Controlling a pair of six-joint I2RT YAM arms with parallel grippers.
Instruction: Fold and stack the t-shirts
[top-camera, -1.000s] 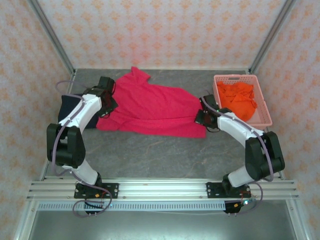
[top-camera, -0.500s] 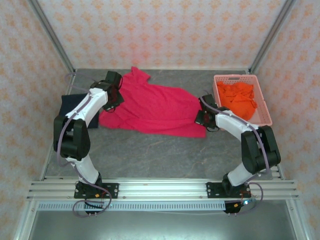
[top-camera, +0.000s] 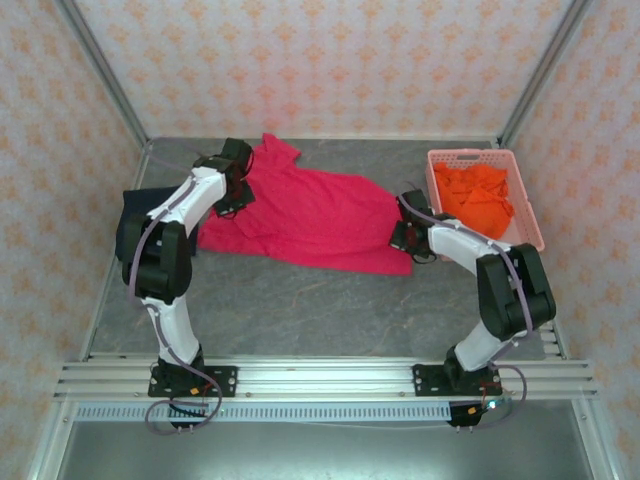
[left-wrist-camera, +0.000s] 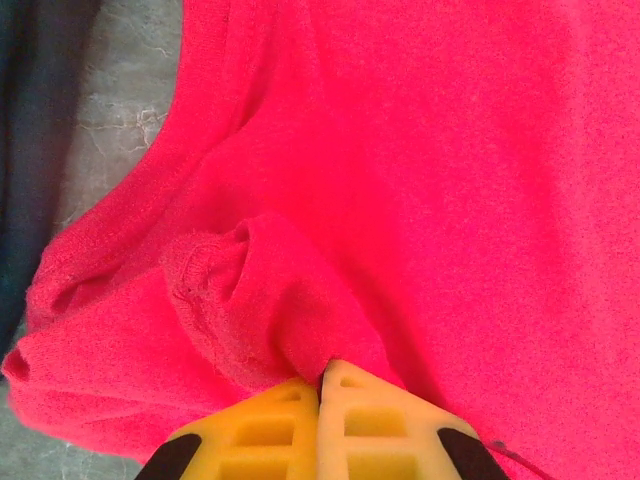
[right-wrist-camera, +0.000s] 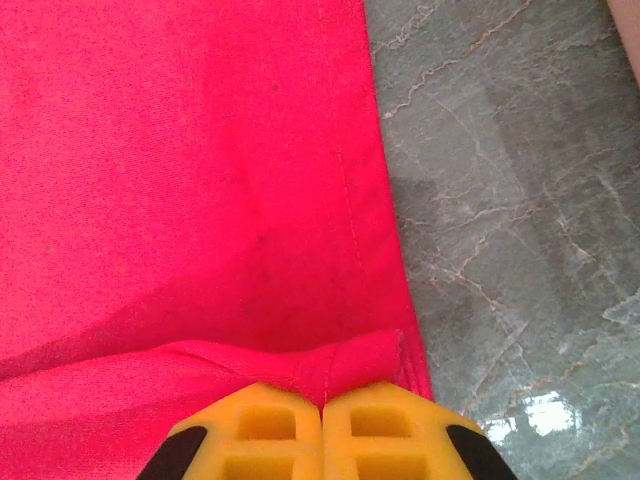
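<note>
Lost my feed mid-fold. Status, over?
Left gripper shut on pink shirt. Right gripper shut on its right edge, basket close beside. Navy shirt far left; orange shirt in basket.

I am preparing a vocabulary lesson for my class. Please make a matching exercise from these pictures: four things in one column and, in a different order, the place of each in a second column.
Column one:
1. crimson-pink t-shirt
2. orange t-shirt
3. navy t-shirt
4. basket

Column two:
a. at the left edge of the table
b. spread in the middle, pinched by the left gripper and the right gripper
c. standing at the right side, toward the back
d. crumpled inside the basket

Pairs: 1-b, 2-d, 3-a, 4-c
</note>
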